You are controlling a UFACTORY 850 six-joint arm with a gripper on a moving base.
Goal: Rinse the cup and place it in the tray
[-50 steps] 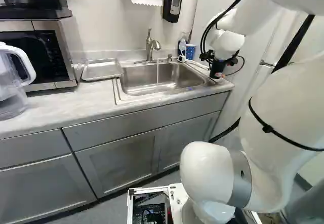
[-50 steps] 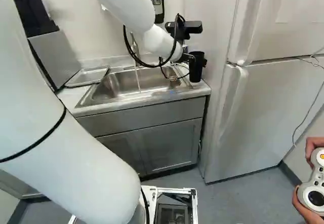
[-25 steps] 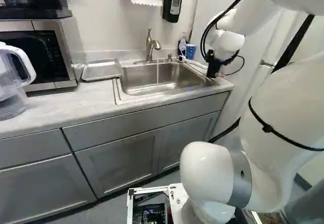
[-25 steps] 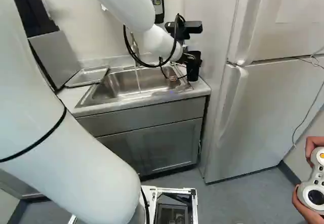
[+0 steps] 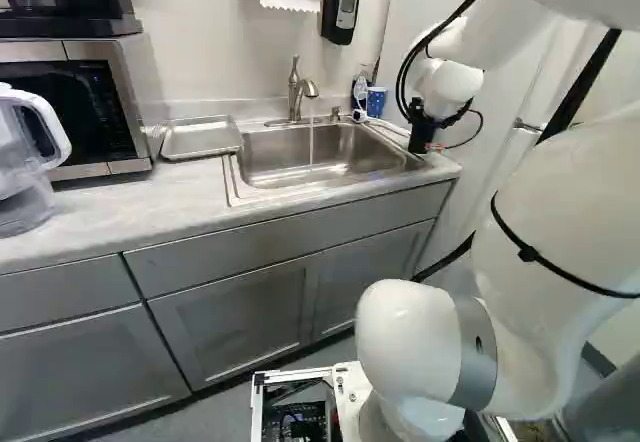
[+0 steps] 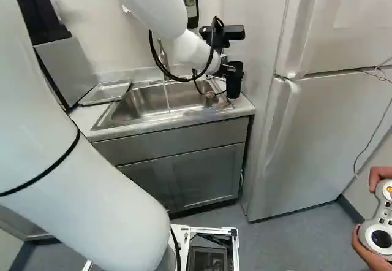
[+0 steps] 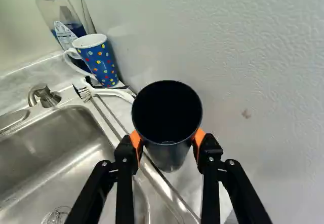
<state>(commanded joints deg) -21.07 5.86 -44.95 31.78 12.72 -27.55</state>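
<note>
the dark cup (image 7: pixel 167 110) is held up by the sink (image 7: pixel 61 153), on the side away from the tray (image 5: pixel 203 138). the claw (image 6: pixel 228 69) has it pinched between both orange pads (image 7: pixel 135 142). the polka-dot mug (image 7: pixel 103 64) and white-handled brush (image 7: pixel 119 92) are near the sink's back corner; behind the sink, the faucet (image 5: pixel 296 90) runs water into it.

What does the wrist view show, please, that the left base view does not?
Only the wrist view shows the dark inside of the black cup and the tool's pads against both its sides. Only the left base view shows the rectangular metal tray, clear white-handled pitcher and water running from the curved metal faucet. Both show the steel sink and blue spotted mug.
</note>
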